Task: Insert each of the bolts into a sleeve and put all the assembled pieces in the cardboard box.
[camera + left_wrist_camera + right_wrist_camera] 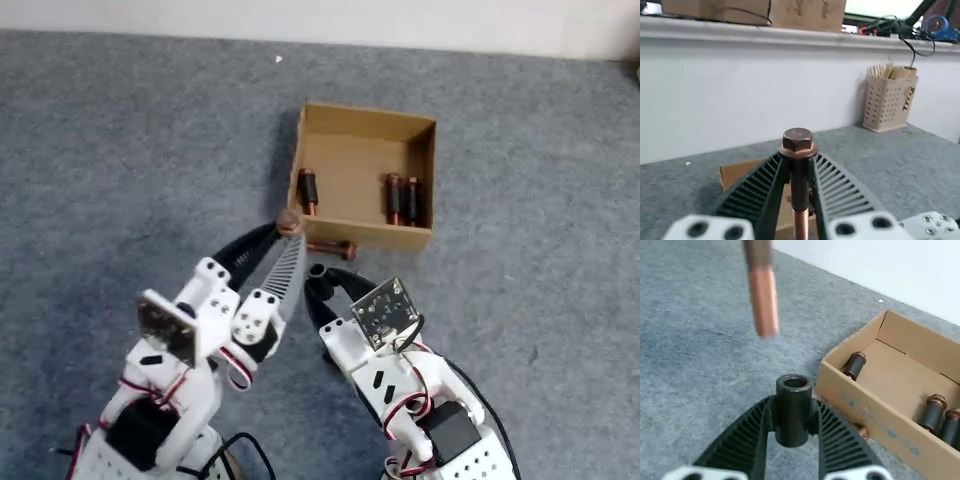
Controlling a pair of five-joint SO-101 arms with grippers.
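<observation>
Left jaws: clamped on the shank of a copper-coloured hex bolt [798, 145], which stands upright, head on top, just off the corner of the cardboard box [368, 235] on the arms' side.
Right jaws: closed around a black sleeve [794, 407], held upright with its open bore facing up, just in front of the box's front wall.
Bolt and sleeve: the bare end of the shank hangs above the sleeve and to one side of its mouth, clear of it, not inserted.
Loose bolt [332, 247]: lies flat on the tabletop [120, 150] outside the box, along the foot of the front wall; whether it touches the cardboard cannot be told.
Assembled pieces: three lie inside the box, one [307, 190] by the wall nearer the hex bolt, two [394, 198] [412, 200] side by side against the opposite wall.
Tabletop: grey, felt-like surface under the box.
</observation>
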